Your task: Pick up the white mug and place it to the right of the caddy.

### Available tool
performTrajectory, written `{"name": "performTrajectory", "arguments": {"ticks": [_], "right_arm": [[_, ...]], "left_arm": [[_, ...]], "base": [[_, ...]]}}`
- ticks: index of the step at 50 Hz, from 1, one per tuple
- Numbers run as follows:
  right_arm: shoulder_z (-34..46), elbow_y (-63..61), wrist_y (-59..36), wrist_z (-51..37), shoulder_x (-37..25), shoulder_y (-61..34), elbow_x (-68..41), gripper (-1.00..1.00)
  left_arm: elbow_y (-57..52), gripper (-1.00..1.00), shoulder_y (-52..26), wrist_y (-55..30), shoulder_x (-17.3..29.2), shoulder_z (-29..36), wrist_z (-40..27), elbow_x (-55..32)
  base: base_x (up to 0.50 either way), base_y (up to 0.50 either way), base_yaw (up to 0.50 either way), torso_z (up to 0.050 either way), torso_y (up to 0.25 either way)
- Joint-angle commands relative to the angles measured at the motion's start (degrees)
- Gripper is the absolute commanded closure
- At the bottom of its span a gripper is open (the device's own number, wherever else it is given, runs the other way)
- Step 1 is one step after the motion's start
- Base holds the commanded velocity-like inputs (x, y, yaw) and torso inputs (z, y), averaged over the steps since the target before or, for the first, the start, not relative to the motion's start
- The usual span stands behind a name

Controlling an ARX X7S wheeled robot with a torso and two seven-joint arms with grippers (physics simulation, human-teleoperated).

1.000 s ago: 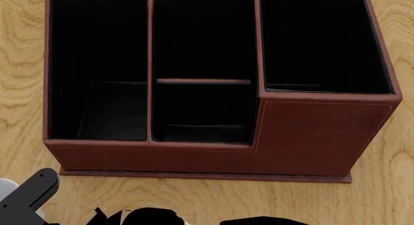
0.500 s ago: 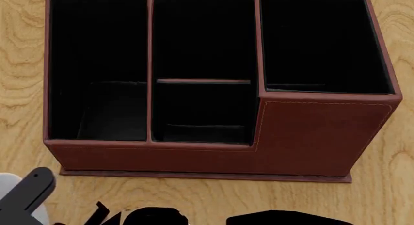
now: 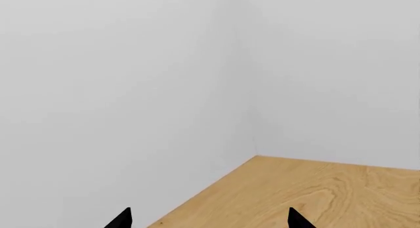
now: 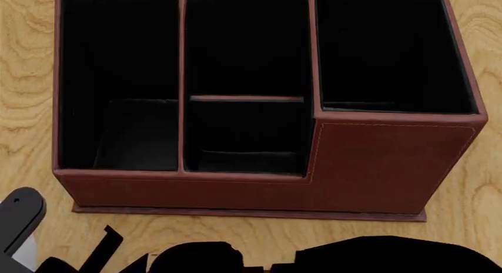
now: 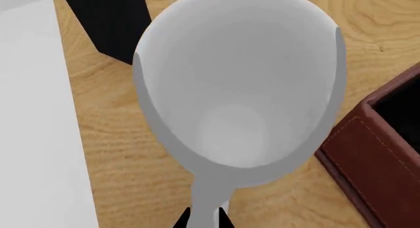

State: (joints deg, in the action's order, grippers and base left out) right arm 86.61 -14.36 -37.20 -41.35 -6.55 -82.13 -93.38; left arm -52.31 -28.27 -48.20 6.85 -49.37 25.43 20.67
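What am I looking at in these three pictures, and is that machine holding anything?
These are computer-drawn views from a simulated robot with two arms. One camera sits on its head and looks down on a wooden table, where a big reddish-brown desk organiser with black compartments stands. The dark shapes along that picture's lower edge are parts of the robot's arms.

The other two cameras ride on the arms, near the fingers. The left arm's camera sees mostly blank wall and a table corner; its two finger tips stand well apart with nothing between them. The right arm's camera looks straight into a white mug, with the organiser's corner beside it. The mug's handle sits right between the dark finger tips, which suggests it is gripped there.
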Motion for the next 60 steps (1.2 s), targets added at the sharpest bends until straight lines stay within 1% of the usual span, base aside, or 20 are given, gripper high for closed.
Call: {"name": "performTrajectory", "arguments": {"ticks": [1, 14, 24, 36, 44, 60], "right_arm": [[-3.5, -7.6, -0.6, -3.5, -2.7, -3.7, -0.9, 1.00], [-7.8, -14.2, -0.4, -8.3, -8.2, -8.5, -5.0, 1.00], [-9.8, -16.5, -0.5, -10.6, -12.2, -10.8, -7.1, 1.00], [-11.6, -17.8, -0.7, -13.2, -17.1, -13.0, -9.5, 1.00], [-13.3, -18.2, -0.6, -14.7, -21.3, -14.8, -11.3, 1.00], [-15.5, -19.6, -1.6, -19.4, -31.7, -18.0, -15.5, 1.00]], "left_arm": [[-1.1, -1.00, -0.1, -1.3, 0.5, 0.4, 0.2, 0.0], [-1.5, -1.00, -0.2, -2.1, 0.5, 2.3, -0.4, 0.6], [-2.7, -1.00, -1.0, -4.3, 1.5, 3.5, -0.2, 1.4], [-2.8, -1.00, -1.3, -4.6, 1.4, 4.5, -0.5, 1.5], [-2.9, -1.00, -1.5, -4.9, 1.7, 4.2, -0.3, 1.3], [-1.5, -1.00, -1.3, -3.4, 1.1, 4.6, -1.2, 0.7]], "base": [[0.00, 0.00, 0.00, 0.000, 0.000], [0.00, 0.00, 0.00, 0.000, 0.000], [0.00, 0.00, 0.00, 0.000, 0.000], [0.00, 0.00, 0.00, 0.000, 0.000], [0.00, 0.00, 0.00, 0.000, 0.000], [0.00, 0.00, 0.00, 0.000, 0.000]]}}
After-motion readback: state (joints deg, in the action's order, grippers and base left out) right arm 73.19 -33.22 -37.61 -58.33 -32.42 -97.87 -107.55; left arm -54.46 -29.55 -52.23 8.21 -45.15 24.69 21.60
